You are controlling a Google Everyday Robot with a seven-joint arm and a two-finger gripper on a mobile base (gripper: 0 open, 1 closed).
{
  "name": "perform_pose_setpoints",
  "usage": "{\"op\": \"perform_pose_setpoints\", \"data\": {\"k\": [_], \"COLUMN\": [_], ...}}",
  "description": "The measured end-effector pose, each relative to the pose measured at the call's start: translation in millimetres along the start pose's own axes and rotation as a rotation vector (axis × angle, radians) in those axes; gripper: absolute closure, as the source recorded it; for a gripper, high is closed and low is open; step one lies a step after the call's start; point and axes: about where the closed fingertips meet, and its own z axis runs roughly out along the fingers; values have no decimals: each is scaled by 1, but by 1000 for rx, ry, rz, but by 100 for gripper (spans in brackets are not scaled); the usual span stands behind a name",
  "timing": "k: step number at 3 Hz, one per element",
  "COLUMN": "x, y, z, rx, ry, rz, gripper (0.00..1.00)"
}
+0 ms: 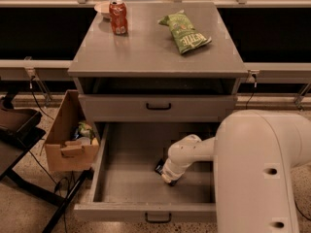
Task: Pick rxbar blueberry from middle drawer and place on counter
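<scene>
The middle drawer [121, 178] is pulled open at the bottom of the grey cabinet. My white arm reaches into it from the right. My gripper [168, 177] points down at the drawer floor near its middle. A small dark corner of the rxbar blueberry [159, 167] shows at the gripper's left side; the rest is hidden under the wrist. I cannot tell whether the bar is held. The counter [150, 47] is the cabinet's flat grey top, above and behind the gripper.
A red soda can [118, 17], a pale bowl [103, 7] and a green chip bag [184, 32] lie on the counter. A shut drawer front [158, 108] sits above the open drawer. A cardboard box [70, 137] stands at the left, with a dark stand beside it.
</scene>
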Motion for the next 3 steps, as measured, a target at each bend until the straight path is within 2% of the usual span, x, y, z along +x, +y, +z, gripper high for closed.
{"op": "perform_pose_setpoints", "data": {"k": [1,2,3], "x": [-1,-1,-1], "y": [0,0,0], "z": [-4,-5,-5], "rx": [0,0,0], "ry": [0,0,0], "rz": [0,0,0], "gripper": [82,59,54]}}
